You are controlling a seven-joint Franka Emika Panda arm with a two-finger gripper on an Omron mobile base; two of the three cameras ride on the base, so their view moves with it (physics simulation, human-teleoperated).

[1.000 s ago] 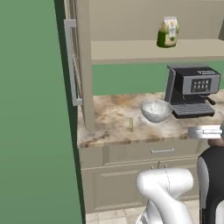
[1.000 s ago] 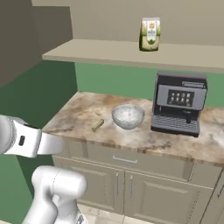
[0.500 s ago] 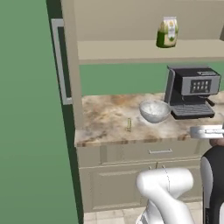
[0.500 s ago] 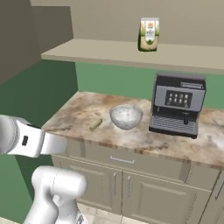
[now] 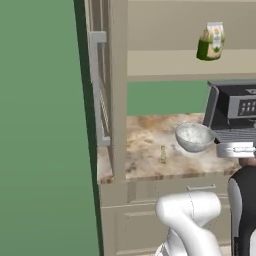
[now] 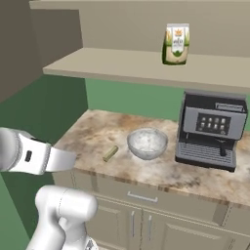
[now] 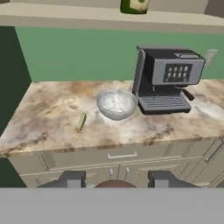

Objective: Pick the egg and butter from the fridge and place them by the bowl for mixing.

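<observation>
Hand view puts the gripper (image 7: 115,180) at the bottom edge, its two dark finger tips (image 7: 72,179) standing apart with a brownish rounded shape, the egg (image 7: 114,184), sitting between them; whether the tips actually press on it cannot be told. Just beyond the gripper runs the front of the cream lower cabinets, with a drawer handle (image 7: 122,155) straight ahead. Above that lies the marbled countertop (image 7: 43,118). On it, ahead and to the left of the gripper, the butter (image 7: 81,122) rests as a slim pale-yellow stick, lying flat and apart from the bowl (image 7: 117,104), which stands a little farther back, almost straight ahead. To the right of the bowl and close beside it stands the coffee machine (image 7: 168,78). Farther still, a green wall rises behind the counter, and a shelf above it carries a green-and-white packet (image 6: 176,44). Left base view shows the fridge (image 5: 102,95) at the counter's left end, its long grey bar handle upright.
</observation>
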